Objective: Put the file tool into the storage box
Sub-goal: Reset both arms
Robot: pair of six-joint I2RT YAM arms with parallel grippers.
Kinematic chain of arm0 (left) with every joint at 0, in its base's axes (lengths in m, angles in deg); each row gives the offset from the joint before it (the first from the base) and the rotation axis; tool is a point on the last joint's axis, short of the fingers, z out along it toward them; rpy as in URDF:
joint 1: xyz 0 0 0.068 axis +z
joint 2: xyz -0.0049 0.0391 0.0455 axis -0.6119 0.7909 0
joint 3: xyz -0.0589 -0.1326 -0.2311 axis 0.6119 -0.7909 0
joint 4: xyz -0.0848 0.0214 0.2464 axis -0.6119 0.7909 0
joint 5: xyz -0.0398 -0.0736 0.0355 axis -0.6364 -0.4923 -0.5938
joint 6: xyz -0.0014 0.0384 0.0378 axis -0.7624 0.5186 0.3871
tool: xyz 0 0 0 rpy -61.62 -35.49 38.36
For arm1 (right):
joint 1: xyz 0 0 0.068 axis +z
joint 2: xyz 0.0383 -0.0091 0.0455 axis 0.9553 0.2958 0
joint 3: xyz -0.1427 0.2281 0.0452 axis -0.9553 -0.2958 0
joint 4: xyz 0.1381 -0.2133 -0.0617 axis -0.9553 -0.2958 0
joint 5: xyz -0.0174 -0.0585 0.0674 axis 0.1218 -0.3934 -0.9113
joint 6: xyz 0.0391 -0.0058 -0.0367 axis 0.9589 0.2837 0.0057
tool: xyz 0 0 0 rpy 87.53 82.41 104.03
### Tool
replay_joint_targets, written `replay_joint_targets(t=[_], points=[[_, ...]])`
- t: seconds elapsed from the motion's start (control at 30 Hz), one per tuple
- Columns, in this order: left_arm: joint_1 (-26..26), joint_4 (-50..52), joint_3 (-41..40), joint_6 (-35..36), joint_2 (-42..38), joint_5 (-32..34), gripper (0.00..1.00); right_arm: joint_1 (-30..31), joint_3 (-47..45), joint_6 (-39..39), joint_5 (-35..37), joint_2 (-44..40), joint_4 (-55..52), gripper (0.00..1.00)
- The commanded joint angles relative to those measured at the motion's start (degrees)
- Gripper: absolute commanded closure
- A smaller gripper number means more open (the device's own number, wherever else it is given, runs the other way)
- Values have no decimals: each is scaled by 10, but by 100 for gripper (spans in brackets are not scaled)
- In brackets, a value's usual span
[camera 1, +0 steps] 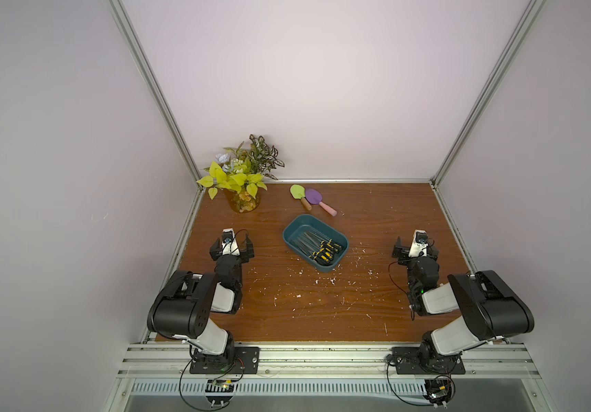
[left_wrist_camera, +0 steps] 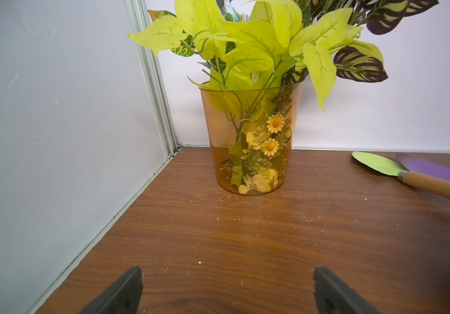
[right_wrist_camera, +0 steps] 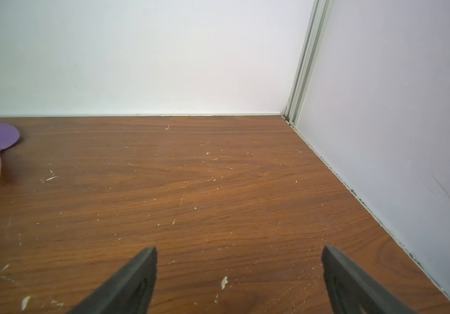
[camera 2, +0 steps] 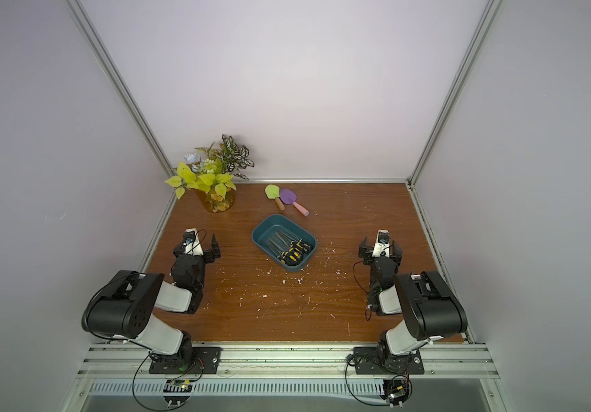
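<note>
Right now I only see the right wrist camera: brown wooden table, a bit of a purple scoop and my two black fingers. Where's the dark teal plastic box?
Observer: The shallow dark teal plastic storage box sits mid-table in both top views, between the two arms.
Operator: Is anything inside?
Observer: Yes, a bunch of thin metal files with black-and-yellow handles lies in it.
Operator: Is my other arm holding something?
Observer: No, the left gripper is open and empty, facing an amber see-through plastic vase of fake leaves.
</note>
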Motion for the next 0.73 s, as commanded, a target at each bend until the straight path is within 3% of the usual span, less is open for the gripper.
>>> replay_joint_targets(t=[0.0,0.7], points=[[7,4,2,7,-2,-6,0,-2,7,2,-10,-1,20,1],[7,6,2,6,-1,-8,1,-2,7,2,-10,-2,20,0]])
